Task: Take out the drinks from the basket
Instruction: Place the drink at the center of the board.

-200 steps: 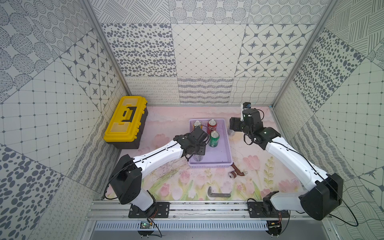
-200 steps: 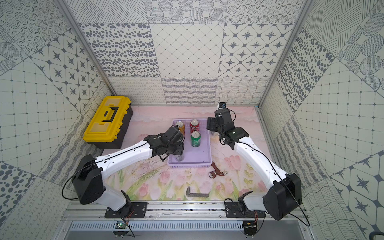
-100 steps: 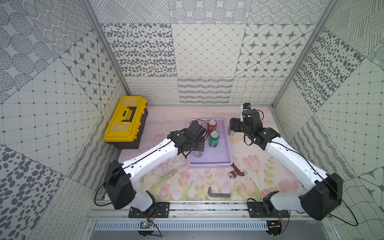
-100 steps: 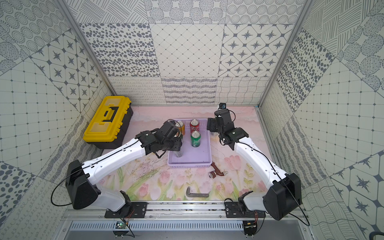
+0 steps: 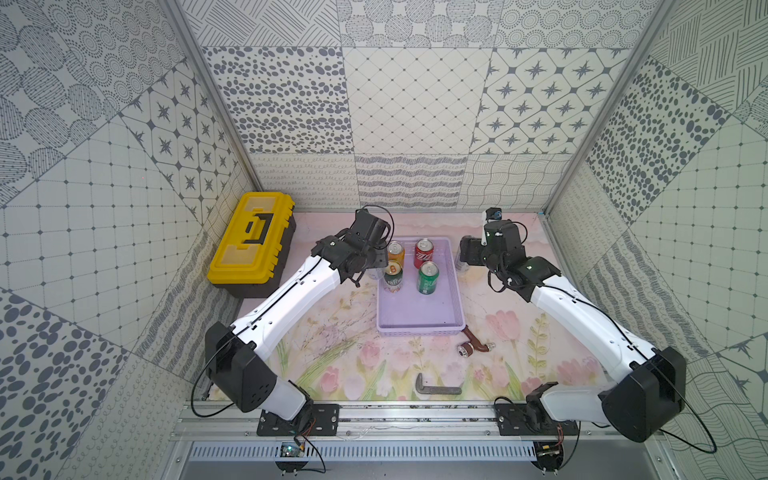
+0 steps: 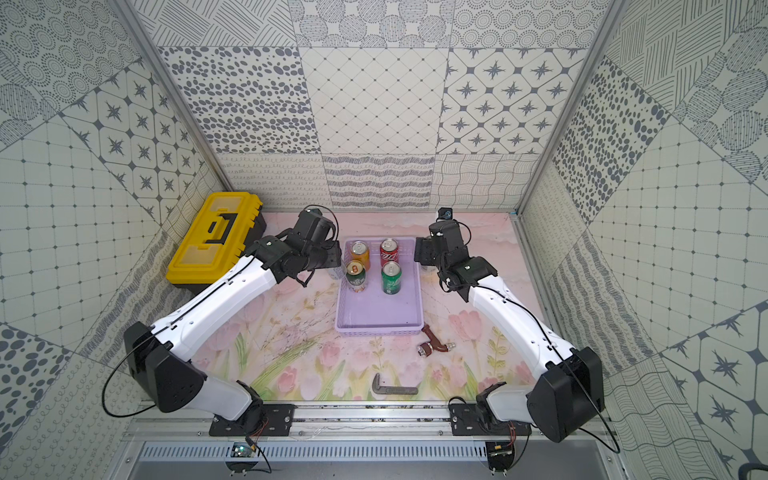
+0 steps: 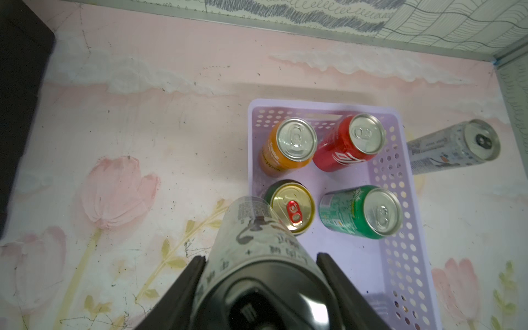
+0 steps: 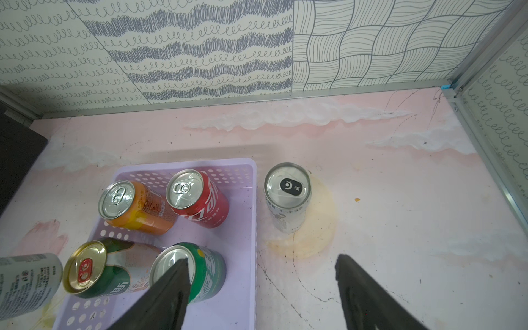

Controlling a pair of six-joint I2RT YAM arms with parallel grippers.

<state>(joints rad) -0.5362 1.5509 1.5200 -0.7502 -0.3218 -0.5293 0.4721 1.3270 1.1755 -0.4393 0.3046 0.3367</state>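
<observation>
Left gripper (image 7: 261, 258) is clamped on a tall slim silver-white metal can (image 7: 257, 228), just outside the shallow lavender plastic basket (image 7: 400, 257). Right gripper (image 8: 263, 263) is spread wide and empty, near the other silver can (image 8: 287, 197) beside the basket. The orange can (image 7: 285, 148), red can (image 7: 351, 143), bright green can (image 7: 363, 211) and gold-topped dark green can (image 7: 288, 208) sit inside.

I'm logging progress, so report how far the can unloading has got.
Done: one slim silver can stands on the table outside the basket. In hand: the left pincer grips the second slim can, already past the basket's wall; the right pincer is open and empty. Left: four inside: orange can, red can, gold-topped can, bright green can.
</observation>
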